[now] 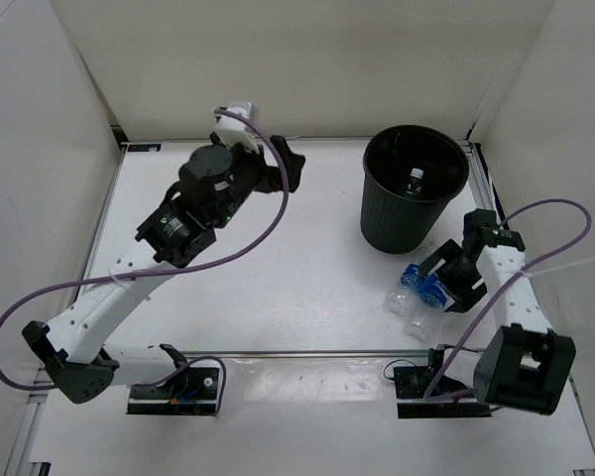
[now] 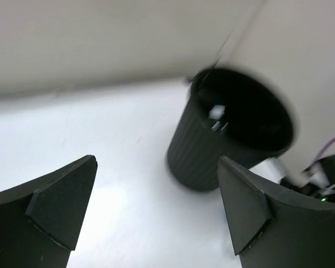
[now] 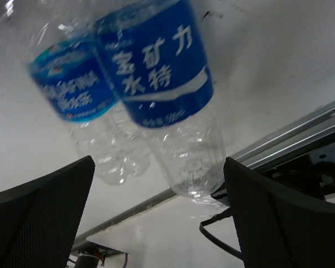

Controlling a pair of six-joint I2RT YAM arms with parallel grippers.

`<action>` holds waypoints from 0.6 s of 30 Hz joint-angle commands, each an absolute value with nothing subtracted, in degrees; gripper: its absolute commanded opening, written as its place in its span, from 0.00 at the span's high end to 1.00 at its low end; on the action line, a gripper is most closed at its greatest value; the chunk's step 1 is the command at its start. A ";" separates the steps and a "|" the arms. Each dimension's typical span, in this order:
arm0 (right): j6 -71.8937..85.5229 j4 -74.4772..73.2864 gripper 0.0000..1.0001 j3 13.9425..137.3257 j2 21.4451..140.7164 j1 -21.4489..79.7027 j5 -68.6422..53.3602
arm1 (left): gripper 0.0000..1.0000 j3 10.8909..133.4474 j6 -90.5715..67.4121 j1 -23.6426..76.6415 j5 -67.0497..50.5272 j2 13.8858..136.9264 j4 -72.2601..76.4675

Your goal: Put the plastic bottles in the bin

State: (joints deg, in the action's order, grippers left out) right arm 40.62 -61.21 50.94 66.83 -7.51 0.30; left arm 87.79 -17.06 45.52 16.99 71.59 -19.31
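Black bin holds at least one bottle; I see no more inside. Two blue-labelled bottles lie on the desk beside it, between my right end effector's spread fingers. The left end effector gapes empty.

We look down from our top camera, set high above and behind the arm bases, far enough off to take in the whole white desk. The bin sits up and right of that view's centre. Our left wrist camera rides high, well left of the bin, and faces it across the desk between the left pincer's fingers. There we see the bin at middle range, slightly blurred. Our right wrist camera sits just on the near side of the bin, facing away from it toward the desk's near-edge rail. It is very close to two blue-labelled bottles. The bin is shared by the top and left views, and those bottles by the top and right.
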 commanded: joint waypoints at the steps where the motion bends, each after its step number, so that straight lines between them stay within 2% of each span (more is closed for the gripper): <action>1: 41.31 -57.22 0.00 49.31 70.48 -9.57 3.43 | 0.00 84.02 -17.58 44.82 22.32 71.28 -27.59; 6: 39.64 -52.65 0.00 46.14 77.24 -12.91 0.88 | 0.00 82.71 -18.19 43.77 24.08 70.05 -32.42; 9: 38.86 -51.86 0.07 44.74 80.50 -14.50 0.01 | 0.00 82.71 -18.72 42.72 24.70 70.05 -33.74; 10: 38.85 -51.16 0.18 44.74 81.03 -15.20 -0.61 | 0.00 82.71 -18.72 42.71 25.31 70.05 -34.36; 12: 38.23 -49.93 0.27 44.04 81.65 -16.78 -2.88 | 0.00 83.23 -18.72 42.11 25.31 70.66 -34.37; 13: 38.23 -49.92 0.36 43.42 82.17 -17.48 -3.42 | 0.00 83.23 -19.50 41.49 25.31 70.66 -34.97; 15: 37.62 -49.92 0.46 42.81 82.18 -19.51 -4.30 | 0.00 83.23 -21.17 40.61 25.31 71.28 -35.50; 16: 37.62 -51.05 0.55 43.76 82.18 -19.51 -5.00 | 0.00 83.23 -21.18 39.74 24.70 71.28 -35.51; 18: 37.62 -53.43 0.63 45.52 80.34 -20.04 -6.49 | 0.00 83.23 -22.93 39.03 23.91 71.81 -35.51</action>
